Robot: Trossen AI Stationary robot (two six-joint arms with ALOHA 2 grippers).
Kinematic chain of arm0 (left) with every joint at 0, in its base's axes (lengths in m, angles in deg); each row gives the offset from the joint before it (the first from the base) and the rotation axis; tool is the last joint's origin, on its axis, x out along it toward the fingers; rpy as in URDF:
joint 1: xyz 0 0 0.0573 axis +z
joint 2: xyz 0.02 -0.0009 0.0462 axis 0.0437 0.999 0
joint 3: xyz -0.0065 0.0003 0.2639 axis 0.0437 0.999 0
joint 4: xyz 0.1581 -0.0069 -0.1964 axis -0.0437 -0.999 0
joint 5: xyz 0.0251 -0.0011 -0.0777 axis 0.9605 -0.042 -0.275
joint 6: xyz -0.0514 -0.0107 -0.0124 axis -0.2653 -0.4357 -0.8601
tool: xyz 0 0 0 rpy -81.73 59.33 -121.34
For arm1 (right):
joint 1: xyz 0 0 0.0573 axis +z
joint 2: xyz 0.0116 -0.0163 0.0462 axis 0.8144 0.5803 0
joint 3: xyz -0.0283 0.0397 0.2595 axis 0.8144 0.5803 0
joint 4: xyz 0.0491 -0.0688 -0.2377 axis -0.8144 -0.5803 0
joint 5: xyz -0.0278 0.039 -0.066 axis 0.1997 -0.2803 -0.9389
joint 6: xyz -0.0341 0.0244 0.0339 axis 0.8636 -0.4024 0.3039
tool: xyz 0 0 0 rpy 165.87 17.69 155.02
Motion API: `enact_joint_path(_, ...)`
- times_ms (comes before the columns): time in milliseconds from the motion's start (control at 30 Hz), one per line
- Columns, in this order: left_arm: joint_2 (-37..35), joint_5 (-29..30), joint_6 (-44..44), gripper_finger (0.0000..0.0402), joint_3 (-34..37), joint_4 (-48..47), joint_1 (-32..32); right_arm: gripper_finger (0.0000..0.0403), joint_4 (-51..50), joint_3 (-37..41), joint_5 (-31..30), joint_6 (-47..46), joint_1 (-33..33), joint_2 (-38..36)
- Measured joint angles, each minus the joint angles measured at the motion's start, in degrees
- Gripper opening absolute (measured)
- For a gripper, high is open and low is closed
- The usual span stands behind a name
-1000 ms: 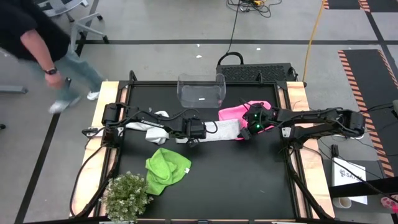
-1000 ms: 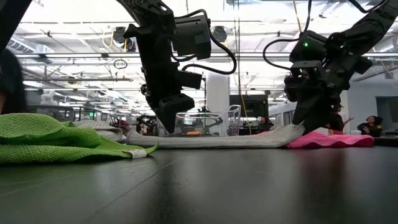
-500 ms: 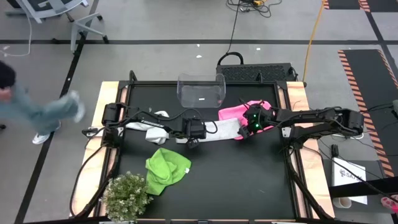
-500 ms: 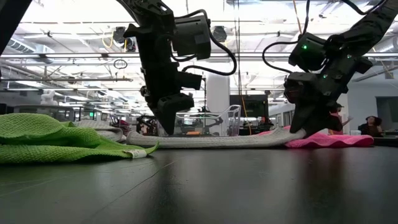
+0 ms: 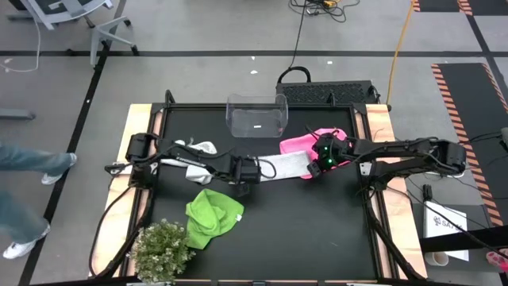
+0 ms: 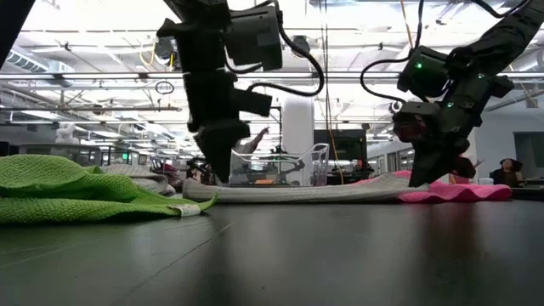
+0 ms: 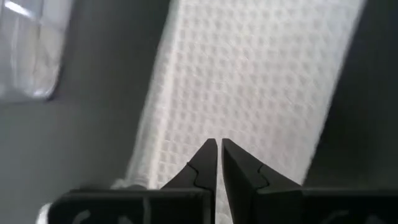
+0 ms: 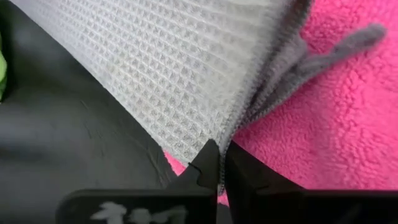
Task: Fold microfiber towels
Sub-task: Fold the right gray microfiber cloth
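A white waffle-weave towel [image 5: 282, 165] lies stretched flat across the table's middle, its right end over a pink towel [image 5: 305, 141]. My right gripper [image 8: 219, 152] is shut on that right end. My left gripper [image 6: 217, 177] points down, shut, over the towel's left end [image 7: 249, 74]. A second white towel [image 5: 198, 165] lies bunched under the left arm. A lime green towel [image 5: 210, 214] lies crumpled near the front left. My left gripper's shut tips stand right at the white towel's left end; I cannot tell whether they touch it. My right gripper pinches the white towel's hemmed edge [image 8: 231, 134] at its right end between its two fingers. It comes slanting down from the table's right. That end sits slightly raised over the pink towel [image 8: 336, 112], and the rest lies flat on the table.
A clear plastic bin [image 5: 255, 115] stands at the far middle of the table. A small bushy plant [image 5: 163, 250] stands at the front left corner. A person's legs [image 5: 24, 199] show on the floor beyond the table's left side.
My right gripper has tipped and shut on the white towel's right end. My left gripper has shifted a little toward the table's left edge along the towel, staying shut. The person on the floor has walked away toward the near left.
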Motion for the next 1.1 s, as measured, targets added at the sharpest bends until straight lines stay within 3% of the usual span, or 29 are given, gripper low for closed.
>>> enact_joint_path(267,0.21,0.08,-2.68,0.0026,4.38,3.22,-1.42,0.0003,-4.56,0.01,-0.27,-0.64,-1.11,-5.72)
enact_joint_path(533,-0.09,1.29,-3.89,0.0026,7.38,10.96,-0.56,0.0001,-3.06,0.01,0.0,-4.24,-1.38,-11.38)
enact_joint_path(800,-0.03,0.59,-3.21,0.0026,7.33,12.39,0.18,0.0001,-0.57,0.01,-0.15,-7.18,0.66,-11.29)
enact_joint_path(1100,0.1,0.04,-2.56,0.0026,7.37,14.73,0.2,0.0,10.89,-1.28,-0.17,-11.64,3.75,-7.79)
